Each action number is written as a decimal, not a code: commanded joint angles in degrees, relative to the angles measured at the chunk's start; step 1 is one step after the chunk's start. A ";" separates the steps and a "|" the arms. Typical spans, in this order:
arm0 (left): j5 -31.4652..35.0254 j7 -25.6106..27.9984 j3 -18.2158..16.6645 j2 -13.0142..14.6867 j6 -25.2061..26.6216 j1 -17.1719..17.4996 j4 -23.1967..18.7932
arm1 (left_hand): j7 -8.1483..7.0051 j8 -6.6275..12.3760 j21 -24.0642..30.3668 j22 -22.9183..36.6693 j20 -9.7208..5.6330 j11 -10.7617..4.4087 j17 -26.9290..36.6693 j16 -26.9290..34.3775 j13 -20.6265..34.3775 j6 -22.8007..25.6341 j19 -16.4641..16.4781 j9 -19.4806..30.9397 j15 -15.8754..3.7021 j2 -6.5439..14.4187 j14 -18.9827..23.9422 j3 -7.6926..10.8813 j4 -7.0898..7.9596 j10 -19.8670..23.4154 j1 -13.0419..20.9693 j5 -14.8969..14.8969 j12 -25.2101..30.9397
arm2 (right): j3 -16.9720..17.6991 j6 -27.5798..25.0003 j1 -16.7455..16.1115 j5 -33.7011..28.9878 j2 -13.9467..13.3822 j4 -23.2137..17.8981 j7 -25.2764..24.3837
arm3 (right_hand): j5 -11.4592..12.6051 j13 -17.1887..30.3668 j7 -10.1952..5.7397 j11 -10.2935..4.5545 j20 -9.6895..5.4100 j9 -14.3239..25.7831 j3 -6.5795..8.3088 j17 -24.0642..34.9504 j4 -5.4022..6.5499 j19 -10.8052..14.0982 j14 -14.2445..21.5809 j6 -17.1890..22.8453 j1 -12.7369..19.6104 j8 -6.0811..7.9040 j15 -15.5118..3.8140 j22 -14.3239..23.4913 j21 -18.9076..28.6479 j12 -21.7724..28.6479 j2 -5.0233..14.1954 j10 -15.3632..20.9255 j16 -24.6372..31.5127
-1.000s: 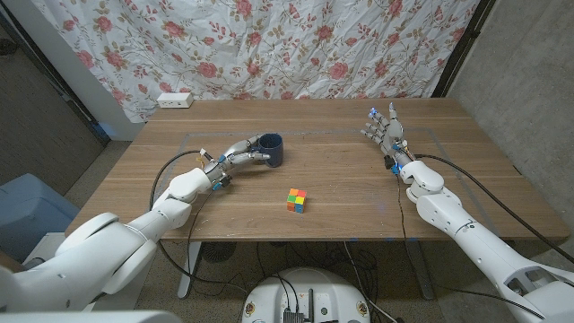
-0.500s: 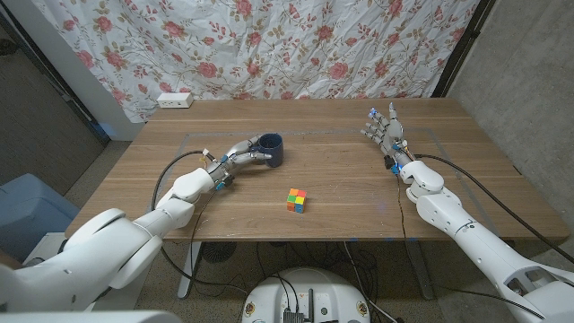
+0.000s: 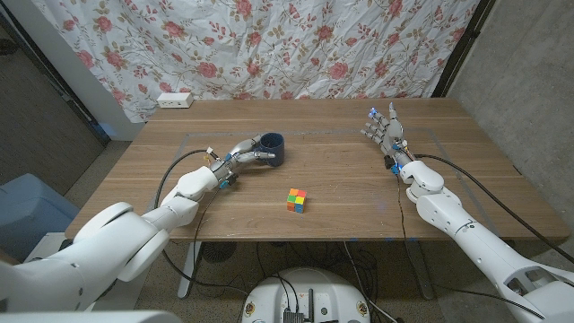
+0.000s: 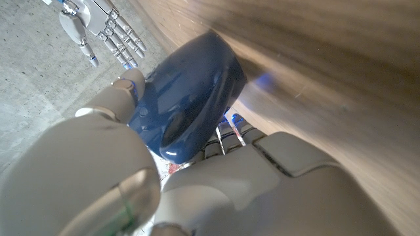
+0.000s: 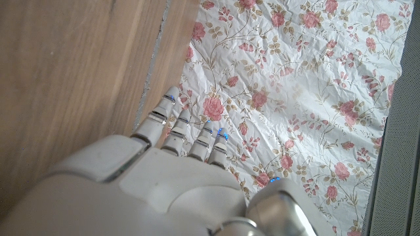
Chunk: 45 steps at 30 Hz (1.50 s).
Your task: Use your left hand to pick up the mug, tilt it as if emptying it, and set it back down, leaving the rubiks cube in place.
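Note:
A dark blue mug (image 3: 272, 149) stands upright on the wooden table (image 3: 341, 179), left of centre. My left hand (image 3: 236, 159) reaches it from the left, with open fingers and thumb on either side of it. In the left wrist view the thumb and fingers of my left hand (image 4: 98, 170) are on both sides of the mug (image 4: 190, 98). The rubiks cube (image 3: 297, 200) lies in front of the mug, nearer the table's front edge and apart from it. My right hand (image 3: 384, 133) stands at the right side of the table, fingers spread and holding nothing; its palm (image 5: 164, 177) faces its wrist camera.
A white power strip (image 3: 176, 100) lies at the table's back left corner. A floral curtain (image 3: 296, 45) hangs behind the table. My right hand (image 4: 98, 26) also appears far off in the left wrist view.
My left hand has pushed slightly further toward the mug and its fingers are still open. The mug, the cube and the right hand have stayed where they were.

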 commanded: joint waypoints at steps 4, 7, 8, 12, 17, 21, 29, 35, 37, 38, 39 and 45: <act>0.66 1.65 0.59 -1.14 -0.57 -0.63 1.34 | -0.11 1.55 0.29 0.11 -0.17 -0.89 0.25 0.81 0.59 2.08 2.23 0.62 -1.00 0.11 3.43 -0.67 -0.04 3.42 2.58 0.11 1.20 | 0.01 -0.02 -0.02 0.00 -0.02 -0.03 -0.01 | 0.23 0.21 -0.37 0.13 0.02 0.14 0.06 0.31 0.40 0.19 0.39 -0.10 0.48 0.21 -2.78 0.29 0.34 0.27 1.31 0.45 0.15; 0.99 2.76 0.67 -1.27 -0.69 -0.62 1.50 | -0.50 2.89 0.36 0.14 -0.15 -1.46 0.36 1.17 1.05 4.09 3.48 0.97 -1.82 0.39 5.37 -1.05 -0.03 6.02 4.11 0.19 1.98 | 0.01 -0.02 -0.02 0.01 -0.02 -0.03 -0.01 | 0.23 0.21 -0.37 0.15 0.00 0.14 0.06 0.31 0.39 0.22 0.38 -0.10 0.48 0.21 -2.83 0.29 0.35 0.27 1.30 0.45 0.15; 1.19 3.19 0.74 -1.29 -0.81 -0.63 1.59 | -0.74 3.32 0.38 0.15 -0.23 -2.08 0.41 1.36 1.24 4.58 3.94 1.12 -1.96 0.44 6.20 -1.24 -0.02 6.83 4.63 0.20 2.23 | 0.01 -0.03 -0.02 0.02 -0.02 -0.03 0.00 | 0.23 0.21 -0.37 0.13 0.00 0.14 0.06 0.31 0.39 0.22 0.37 -0.10 0.48 0.21 -2.85 0.29 0.35 0.28 1.31 0.48 0.14; 1.55 4.56 0.87 -1.57 -0.90 -0.63 1.97 | -1.44 4.99 0.56 0.19 -0.29 -2.77 0.58 1.84 1.93 6.65 5.68 1.64 -3.15 0.69 8.42 -1.99 0.04 9.35 6.25 0.24 3.04 | 0.01 -0.02 -0.02 -0.01 -0.02 -0.03 -0.04 | 0.23 0.21 -0.37 0.08 0.01 0.14 0.06 0.31 0.39 0.23 0.35 -0.11 0.49 0.21 -2.88 0.29 0.36 0.29 1.31 0.49 0.13; 2.07 6.17 1.15 -1.87 -0.94 -0.64 2.51 | -2.42 7.87 0.76 0.29 -0.79 -4.36 0.92 2.62 3.28 9.53 8.31 2.70 -4.90 1.35 11.42 -3.61 0.22 11.96 8.70 0.26 3.90 | 0.01 -0.01 -0.01 -0.01 -0.01 -0.02 -0.02 | 0.23 0.22 -0.37 0.13 -0.01 0.14 0.07 0.32 0.40 0.23 0.33 -0.10 0.48 0.21 -2.74 0.29 0.36 0.29 1.32 0.50 0.12; 2.15 7.10 1.18 -2.01 -0.91 -0.54 2.60 | -3.40 9.29 0.97 0.35 -0.93 -5.53 1.27 3.38 4.09 10.59 9.88 3.34 -5.88 1.92 13.26 -4.55 0.33 13.72 9.75 0.26 4.59 | 0.01 0.00 -0.01 -0.01 -0.01 0.00 -0.02 | 0.23 0.22 -0.37 0.12 0.00 0.14 0.07 0.32 0.40 0.21 0.35 -0.10 0.47 0.21 -2.82 0.29 0.35 0.28 1.32 0.47 0.13; 2.31 9.71 1.00 -2.17 -1.33 -0.20 2.58 | -4.31 13.04 1.34 0.46 -0.71 -6.74 2.36 5.69 6.55 12.79 13.41 5.31 -8.04 3.36 17.23 -7.29 0.47 19.00 12.15 0.21 6.97 | 0.01 0.01 -0.01 -0.02 0.00 0.01 -0.03 | 0.23 0.22 -0.37 0.09 -0.02 0.14 0.07 0.32 0.41 0.21 0.34 -0.09 0.47 0.21 -2.85 0.29 0.35 0.28 1.32 0.48 0.13; 1.65 9.82 0.56 -2.17 -1.41 0.16 2.24 | -4.68 15.26 3.06 0.76 0.19 -7.47 3.12 6.92 8.39 13.16 19.33 6.65 -8.78 4.43 18.33 -9.39 0.54 19.44 13.84 0.16 7.44 | 0.01 0.00 -0.01 -0.02 0.00 0.00 -0.03 | 0.22 0.22 -0.37 0.09 0.00 0.14 0.07 0.32 0.40 0.24 0.36 -0.08 0.48 0.22 -2.82 0.29 0.36 0.27 1.31 0.46 0.13; 1.79 10.23 0.56 -2.14 -1.53 0.19 2.28 | -4.78 15.77 3.63 0.82 0.19 -7.45 3.32 7.24 8.88 13.09 21.20 6.98 -8.92 4.66 18.56 -9.97 0.53 19.59 14.29 0.16 7.59 | 0.01 0.00 0.00 -0.01 -0.01 0.01 -0.01 | 0.23 0.21 -0.37 0.18 0.02 0.14 0.07 0.32 0.40 0.24 0.40 -0.07 0.48 0.22 -2.73 0.29 0.36 0.29 1.31 0.49 0.15; 1.71 10.36 0.48 -2.15 -1.54 0.27 2.24 | -4.75 16.13 3.93 0.85 0.06 -7.45 3.46 7.47 9.18 13.16 22.23 7.18 -9.00 4.78 18.77 -10.33 0.51 19.74 14.58 0.16 7.70 | 0.01 0.00 0.00 0.00 -0.01 0.01 0.01 | 0.22 0.21 -0.37 0.15 0.01 0.14 0.07 0.32 0.40 0.25 0.40 -0.07 0.48 0.22 -2.74 0.29 0.36 0.29 1.31 0.50 0.15; 1.64 10.48 0.41 -2.16 -1.55 0.36 2.18 | -4.73 16.31 4.04 0.86 0.07 -7.44 3.53 7.72 9.35 13.18 22.67 7.28 -9.07 4.85 19.19 -10.52 0.50 19.85 14.76 0.16 7.78 | 0.02 -0.02 0.00 0.03 -0.02 0.01 0.03 | 0.22 0.21 -0.37 0.18 0.01 0.14 0.07 0.32 0.40 0.26 0.38 -0.07 0.48 0.22 -2.78 0.29 0.37 0.29 1.31 0.50 0.14; 1.33 11.30 -0.02 -2.19 -1.89 1.01 1.71 | -4.98 18.46 5.04 1.04 0.04 -7.77 4.28 9.62 10.91 14.42 26.21 8.22 -9.89 5.55 21.88 -12.29 0.47 22.19 16.44 0.19 9.02 | 0.02 0.00 0.00 0.02 -0.01 0.03 0.03 | 0.22 0.22 -0.37 0.17 0.00 0.14 0.07 0.32 0.40 0.23 0.38 -0.07 0.48 0.22 -2.84 0.29 0.36 0.30 1.31 0.53 0.14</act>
